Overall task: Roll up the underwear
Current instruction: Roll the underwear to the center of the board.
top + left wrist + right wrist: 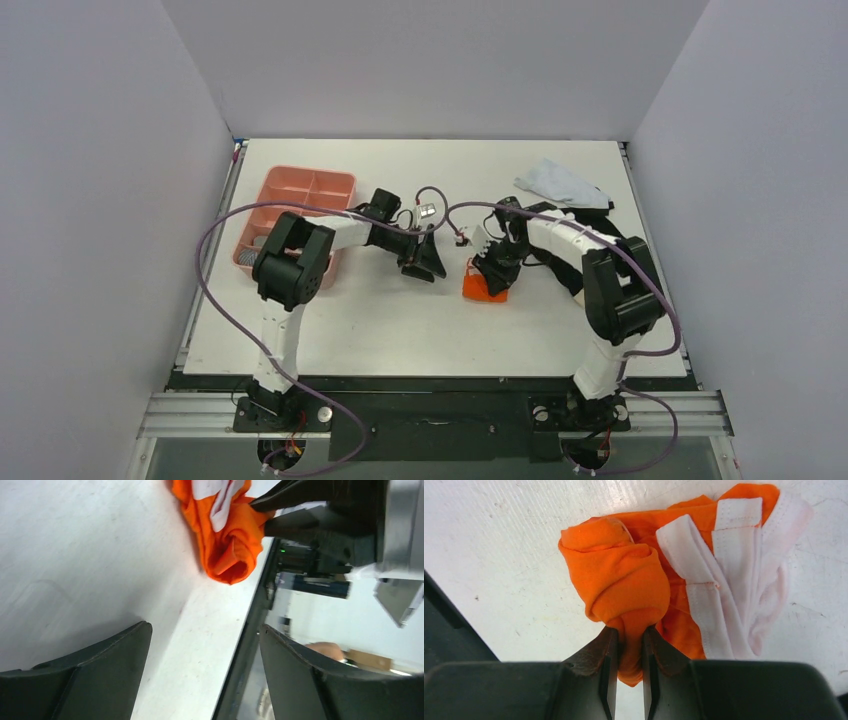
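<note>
Orange underwear [624,590] part-rolled at mid tabletop [400,330], roll end pinched by right jaws. Left jaws spread, empty, just beside. Risk — roll is undone if thin pinch slips or cloth is dragged.

Two arms, same build: white link shells, chunky black joint housings. Left arm [290,262], right arm [612,285]. A purple cable [205,270] runs along each from base to wrist. Left claw [202,627] and right claw [630,630] are matte black with wedge-shaped fingers. Bases sit on a black plate [430,412] over a silver rail [190,415] at the near edge.
</note>
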Available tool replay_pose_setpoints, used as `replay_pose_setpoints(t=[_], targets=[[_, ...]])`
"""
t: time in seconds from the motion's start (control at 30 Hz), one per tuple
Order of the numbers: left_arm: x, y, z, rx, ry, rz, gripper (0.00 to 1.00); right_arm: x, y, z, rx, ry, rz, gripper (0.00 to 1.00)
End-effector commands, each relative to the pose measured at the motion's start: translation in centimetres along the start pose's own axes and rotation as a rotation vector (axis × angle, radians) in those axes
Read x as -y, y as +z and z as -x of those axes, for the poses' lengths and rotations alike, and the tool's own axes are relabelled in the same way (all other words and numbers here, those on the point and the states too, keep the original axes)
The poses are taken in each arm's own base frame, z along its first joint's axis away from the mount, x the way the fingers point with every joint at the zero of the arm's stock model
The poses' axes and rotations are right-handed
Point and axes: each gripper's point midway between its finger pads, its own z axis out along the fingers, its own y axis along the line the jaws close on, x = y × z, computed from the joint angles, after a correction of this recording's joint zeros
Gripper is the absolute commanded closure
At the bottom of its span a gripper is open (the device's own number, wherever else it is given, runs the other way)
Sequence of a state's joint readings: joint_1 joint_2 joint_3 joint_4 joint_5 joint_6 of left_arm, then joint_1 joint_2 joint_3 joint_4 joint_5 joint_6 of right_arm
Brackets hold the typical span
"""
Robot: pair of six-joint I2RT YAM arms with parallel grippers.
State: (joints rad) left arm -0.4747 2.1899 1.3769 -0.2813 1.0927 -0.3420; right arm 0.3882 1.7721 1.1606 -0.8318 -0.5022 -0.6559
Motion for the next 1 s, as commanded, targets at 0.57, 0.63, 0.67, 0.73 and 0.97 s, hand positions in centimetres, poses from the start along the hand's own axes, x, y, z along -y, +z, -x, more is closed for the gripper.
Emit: replay_pose_setpoints(t=[0.57,0.63,0.67,0.73,0.97], targets=[[5.1,2.3,-1.1,0.082,0.98,0.374,0.1,-4.8,1.7,-3.7,-0.208,0.148,0.663,1.0],[5.9,3.0,-1.7,0.068,1.044,0.375,0.08,-4.9,1.8,-3.8,-0.218,0.165,0.686,1.0],[6.1,3.2,-2.0,0.06,1.061,0.374,0.07,-4.8,1.9,-3.9,-0.22,0.17,0.691,1.0],[6.8,4.2,-3.1,0.029,1.111,0.354,0.05,-4.7,2.1,-3.9,-0.224,0.177,0.693,1.0],[7.9,6.3,-5.0,-0.031,1.203,0.327,0.03,-3.8,2.5,-3.9,-0.218,0.209,0.637,1.0]])
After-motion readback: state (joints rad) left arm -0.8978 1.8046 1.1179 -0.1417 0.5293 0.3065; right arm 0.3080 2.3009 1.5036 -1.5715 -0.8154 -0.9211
